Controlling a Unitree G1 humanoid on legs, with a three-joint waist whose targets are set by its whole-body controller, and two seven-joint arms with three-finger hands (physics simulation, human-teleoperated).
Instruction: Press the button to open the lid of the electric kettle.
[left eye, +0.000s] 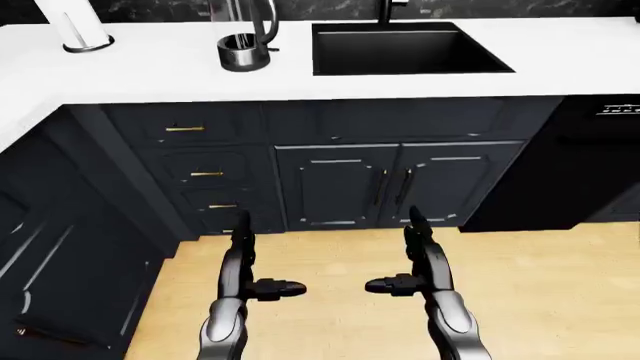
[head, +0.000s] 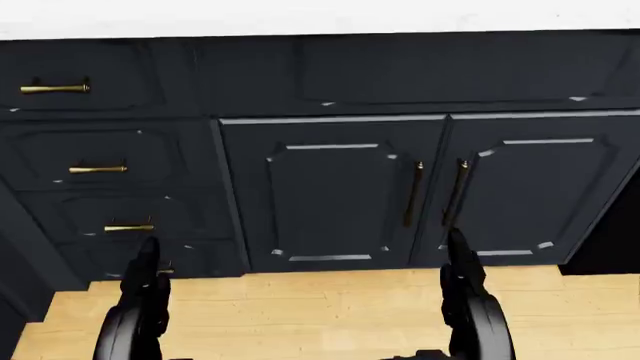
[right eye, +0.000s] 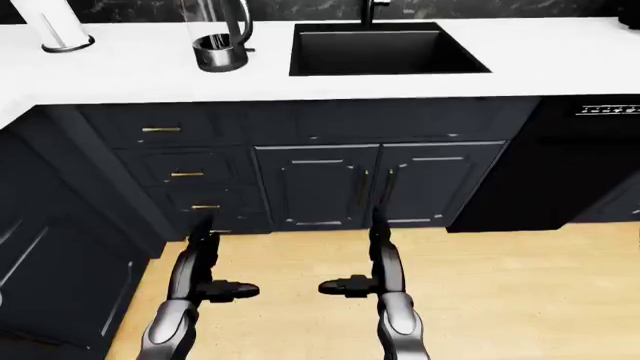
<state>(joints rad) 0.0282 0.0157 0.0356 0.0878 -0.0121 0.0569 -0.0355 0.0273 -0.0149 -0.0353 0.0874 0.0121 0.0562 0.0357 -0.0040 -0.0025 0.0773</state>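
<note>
The electric kettle (left eye: 243, 43) stands on the white counter (left eye: 150, 79) at the top left of the left-eye view, just left of the sink. It has a clear glass body, a dark round base and a curved handle; its top and lid are cut off by the view's upper edge. It also shows in the right-eye view (right eye: 218, 39). My left hand (left eye: 262, 259) and right hand (left eye: 400, 259) are open and empty. They are held low over the wooden floor, fingers pointing up and thumbs turned inward, well below the counter and apart from the kettle.
A black sink (left eye: 405, 49) is set in the counter right of the kettle. A paper towel roll (left eye: 75, 28) stands at the top left. Dark cabinet doors (head: 330, 195) and drawers with gold handles (head: 98, 169) face me. A dark dishwasher (left eye: 600, 165) is at the right.
</note>
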